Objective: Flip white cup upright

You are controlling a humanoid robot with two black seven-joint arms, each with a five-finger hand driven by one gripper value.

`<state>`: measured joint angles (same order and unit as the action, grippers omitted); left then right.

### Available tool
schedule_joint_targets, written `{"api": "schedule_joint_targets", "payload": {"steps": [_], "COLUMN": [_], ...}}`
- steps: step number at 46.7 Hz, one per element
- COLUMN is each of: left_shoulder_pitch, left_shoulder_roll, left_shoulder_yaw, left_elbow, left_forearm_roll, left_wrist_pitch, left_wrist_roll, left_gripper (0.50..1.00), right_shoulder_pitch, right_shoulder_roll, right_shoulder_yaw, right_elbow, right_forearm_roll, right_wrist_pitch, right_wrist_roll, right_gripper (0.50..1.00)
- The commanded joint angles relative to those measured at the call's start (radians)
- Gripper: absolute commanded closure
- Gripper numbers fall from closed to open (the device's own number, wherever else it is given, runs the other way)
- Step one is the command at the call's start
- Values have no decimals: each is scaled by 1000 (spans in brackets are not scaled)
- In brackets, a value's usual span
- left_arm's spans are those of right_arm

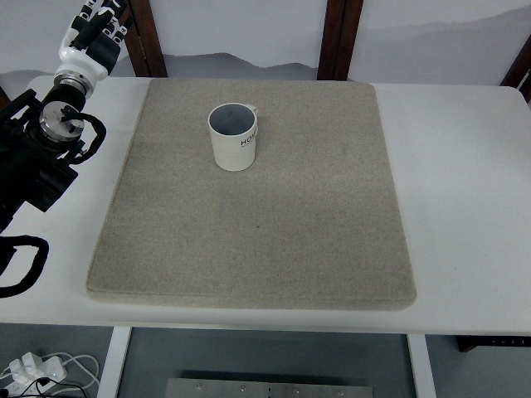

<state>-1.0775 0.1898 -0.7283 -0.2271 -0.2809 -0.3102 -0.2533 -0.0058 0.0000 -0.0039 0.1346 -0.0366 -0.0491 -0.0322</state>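
Note:
A white cup stands upright on the grey mat, toward the mat's far left. Its mouth faces up, the inside looks grey, and black print shows on its side. A small handle sits at its far right rim. My left hand is at the top left corner, well left of and beyond the cup, raised above the table edge. Its fingers look relaxed and hold nothing. The left arm runs along the left edge. The right arm is out of view.
The mat lies on a white table. Dark wooden posts stand behind the table against a pale wall. Cables and a power plug lie on the floor at the bottom left.

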Motion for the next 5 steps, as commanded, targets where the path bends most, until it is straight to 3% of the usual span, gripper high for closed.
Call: {"api": "schedule_joint_targets", "payload": {"steps": [1, 5], "left_shoulder_pitch": [14, 21], "left_shoulder_roll": [-1, 0], "left_shoulder_yaw": [-6, -13], "left_elbow": [3, 5], "left_forearm_roll": [-38, -72], "left_wrist_pitch": [0, 0], "left_wrist_roll": [0, 2], "left_gripper": [504, 504], "right_shoulder_pitch": [-2, -2], "right_shoulder_roll": [0, 0], "right_shoulder_yaw": [-1, -1], "right_elbow": [0, 0], "right_forearm_roll": [0, 0], "right_wrist_pitch": [0, 2], "right_wrist_roll": [-2, -2], "right_gripper": [548, 548]}}
